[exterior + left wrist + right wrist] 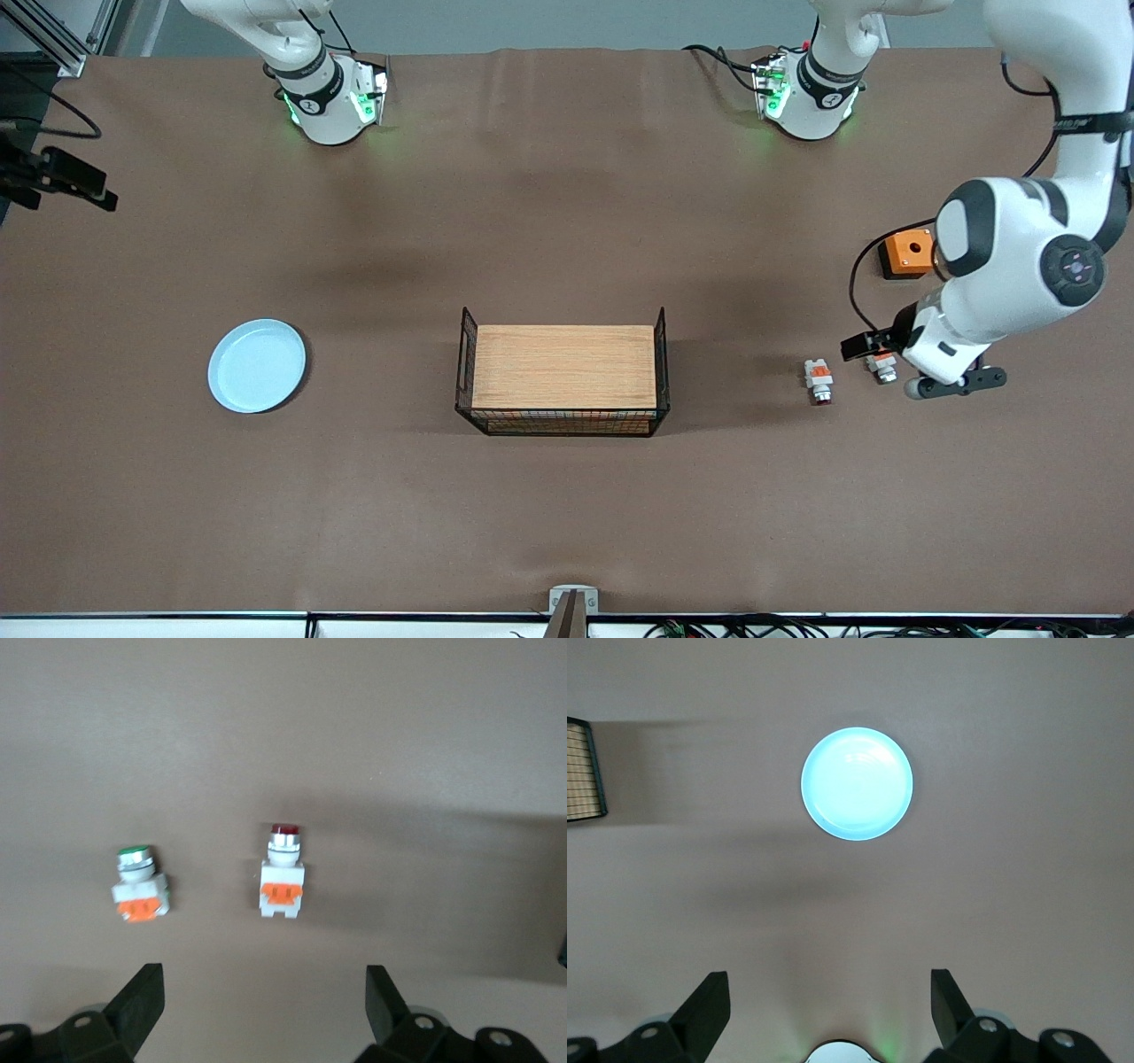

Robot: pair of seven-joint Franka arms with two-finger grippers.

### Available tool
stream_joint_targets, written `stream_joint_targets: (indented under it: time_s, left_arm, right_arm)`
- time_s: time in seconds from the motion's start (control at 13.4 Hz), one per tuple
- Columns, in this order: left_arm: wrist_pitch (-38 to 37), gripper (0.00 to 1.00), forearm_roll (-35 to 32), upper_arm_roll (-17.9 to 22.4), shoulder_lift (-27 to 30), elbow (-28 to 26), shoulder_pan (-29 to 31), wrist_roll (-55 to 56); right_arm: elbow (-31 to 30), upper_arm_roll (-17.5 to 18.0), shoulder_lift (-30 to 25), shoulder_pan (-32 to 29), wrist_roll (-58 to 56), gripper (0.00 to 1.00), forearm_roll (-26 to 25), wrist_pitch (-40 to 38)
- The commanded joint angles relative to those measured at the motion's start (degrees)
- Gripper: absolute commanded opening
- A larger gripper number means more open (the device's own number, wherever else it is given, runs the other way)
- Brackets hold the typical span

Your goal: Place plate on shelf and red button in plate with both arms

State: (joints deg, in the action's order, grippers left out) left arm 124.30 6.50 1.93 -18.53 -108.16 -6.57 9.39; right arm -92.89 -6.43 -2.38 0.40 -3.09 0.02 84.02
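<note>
The pale blue plate lies flat toward the right arm's end of the table. The red button, white with an orange patch and a dark red cap, lies on its side toward the left arm's end. My left gripper hangs open and empty over the table beside the button parts, touching neither. My right gripper is open and empty, high over its own base, well away from the plate. It shows at the left edge of the front view.
A similar white-and-orange unit with a green cap lies beside the red button, partly under the left arm. An orange box with a hole sits farther from the front camera. A black wire basket with a wooden board stands mid-table.
</note>
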Motion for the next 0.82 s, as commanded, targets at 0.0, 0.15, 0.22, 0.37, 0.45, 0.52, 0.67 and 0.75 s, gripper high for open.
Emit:
stream_joint_targets:
  time_s: [0.0,0.15,0.22,0.37,0.45,0.52,0.67,0.75]
  left_arm:
    - [2.79,1.0,0.09,0.36,-3.6,0.84,-0.99,0.71]
    - [4.63,1.0,0.09,0.36,-6.59,1.63,-1.52,0.89]
    - [5.25,1.0,0.09,0.45,-7.65,1.98,-1.43,0.89]
    - [5.43,1.0,0.18,0.45,-9.84,3.03,-1.52,0.98]
    - [5.43,1.0,0.18,0.45,-10.9,3.3,-1.52,1.24]
    - [5.87,1.0,0.09,0.45,-11.95,3.39,-1.52,1.5]
    - [7.18,1.0,-0.08,0.54,-13.28,3.22,-1.52,1.51]
    - [7.88,1.0,-0.78,0.54,-13.72,3.22,-1.52,1.51]
  right_arm:
    - [2.44,0.37,6.58,-1.63,-0.16,1.0,-0.2,1.67]
    - [2.63,0.37,10.18,-3.12,-2.44,1.0,-0.19,4.82]
    - [2.63,0.37,11.6,-3.91,-4.28,1.0,-0.11,5.79]
    - [1.23,0.45,13.79,-5.76,-6.4,1.0,0.25,9.56]
    - [-1.13,0.45,14.24,-6.72,-6.4,1.0,0.33,12.89]
    - [-4.55,0.45,14.25,-7.34,-6.49,1.0,0.94,17.27]
    - [-9.74,0.54,14.25,-8.75,-6.84,1.0,1.65,24.05]
    - [-12.2,0.54,14.33,-8.93,-8.67,1.0,2.17,27.91]
